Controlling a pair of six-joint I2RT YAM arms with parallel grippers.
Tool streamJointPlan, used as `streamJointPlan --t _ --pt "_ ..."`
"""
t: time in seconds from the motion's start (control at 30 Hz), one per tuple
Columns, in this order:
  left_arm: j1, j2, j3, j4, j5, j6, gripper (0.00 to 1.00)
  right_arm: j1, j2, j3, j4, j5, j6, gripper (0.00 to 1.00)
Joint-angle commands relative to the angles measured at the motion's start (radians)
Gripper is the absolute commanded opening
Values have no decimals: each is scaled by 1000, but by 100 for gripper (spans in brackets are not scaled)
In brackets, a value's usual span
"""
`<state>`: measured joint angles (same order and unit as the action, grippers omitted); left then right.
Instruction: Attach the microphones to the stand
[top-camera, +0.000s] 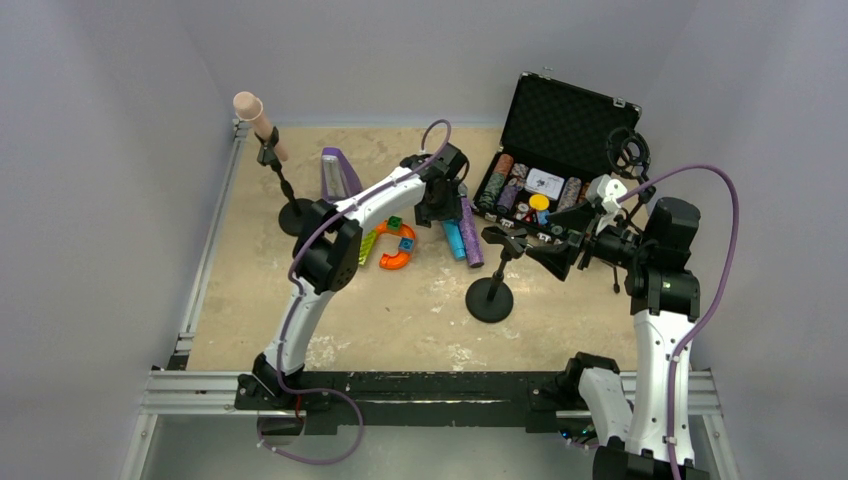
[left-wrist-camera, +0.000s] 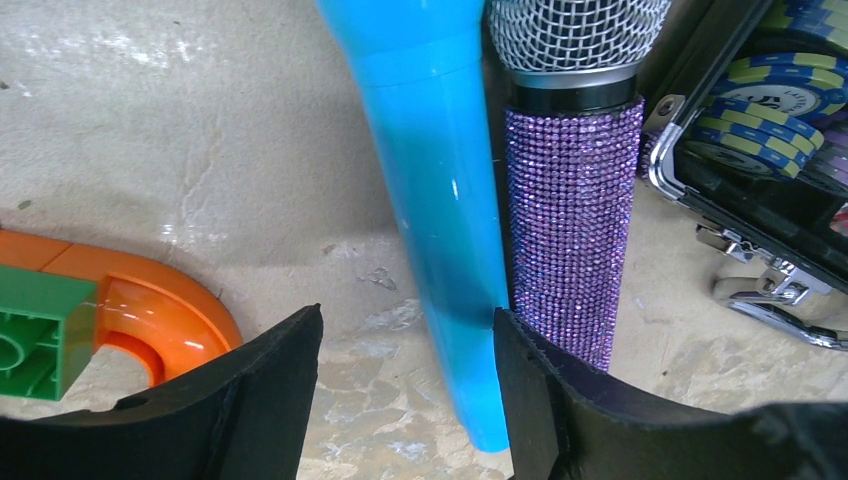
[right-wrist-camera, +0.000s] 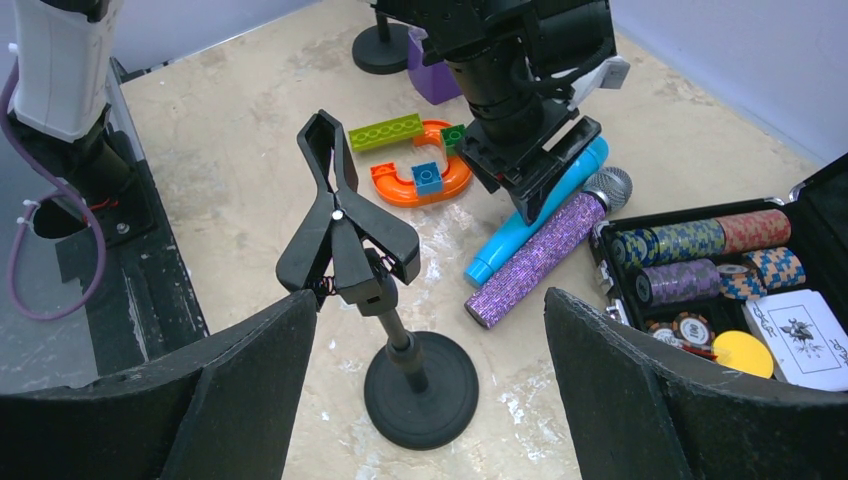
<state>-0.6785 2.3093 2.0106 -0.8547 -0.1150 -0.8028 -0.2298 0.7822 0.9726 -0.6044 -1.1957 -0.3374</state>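
A pale pink-beige microphone (top-camera: 255, 118) sits clipped in the far-left stand (top-camera: 296, 216). The light blue microphone (left-wrist-camera: 440, 200) and the glittery purple microphone (left-wrist-camera: 575, 230) lie side by side on the table. My left gripper (left-wrist-camera: 405, 350) is open astride the blue one's handle; its right finger (left-wrist-camera: 530, 380) is against the handle and the left finger stands apart. My right gripper (right-wrist-camera: 430, 300) is open and empty above a second stand (right-wrist-camera: 420, 390), whose spring clip (right-wrist-camera: 340, 225) holds nothing. In the top view that stand (top-camera: 490, 300) is right of centre.
An open black case (top-camera: 560, 110) of poker chips and cards lies at the back right, close to the purple microphone's head. An orange and green toy track (top-camera: 395, 250) lies left of the microphones. A purple metronome (top-camera: 338, 172) stands behind it.
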Motion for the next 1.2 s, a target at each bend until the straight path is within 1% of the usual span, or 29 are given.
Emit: streamJointPlan --t 0.0,0.03,0.17,0.27,0.3,0.4,0.47,0.5,0.57,0.67,0.77,0.87,1.0,1.1,1.17 --pt "-10 35 62 -31 42 -25 67 -3 -16 8 14 -8 -4 87" --pt "-12 38 63 -33 45 -26 68 -3 -16 9 13 -10 -4 87" --pt "-20 67 75 -52 71 -9 62 -2 -20 13 4 -16 -10 87" --pt "-23 72 69 -66 73 2 61 -3 -23 16 -2 -19 -14 87" --pt "-23 69 66 -72 73 13 58 -2 -23 17 -1 -20 -15 87" --pt "-24 55 39 -78 76 50 45 -2 -26 17 -5 -22 -17 87" --pt "-24 24 -2 -71 75 80 38 -3 -28 18 -8 -25 -19 87" --pt "-23 2 -33 -60 78 95 32 -2 -28 20 -10 -26 -20 87" --pt "-23 -49 -104 -27 81 130 24 -3 -30 20 -11 -27 -22 87" --pt "-23 -142 -236 33 92 195 15 -2 -30 20 -12 -30 -23 87" --pt "-23 -218 -335 74 110 261 8 -3 -31 20 -14 -32 -23 87" --pt "-23 -277 -428 129 180 312 5 -3 -28 20 -14 -33 -22 87" --pt "-23 -363 -555 210 258 343 1 -2 -28 17 -11 -30 -22 87" --pt "-23 -466 -681 310 339 360 0 -3 -28 16 -9 -31 -22 87" --pt "-23 -543 -770 371 364 358 0 -3 -27 15 -8 -32 -22 87"
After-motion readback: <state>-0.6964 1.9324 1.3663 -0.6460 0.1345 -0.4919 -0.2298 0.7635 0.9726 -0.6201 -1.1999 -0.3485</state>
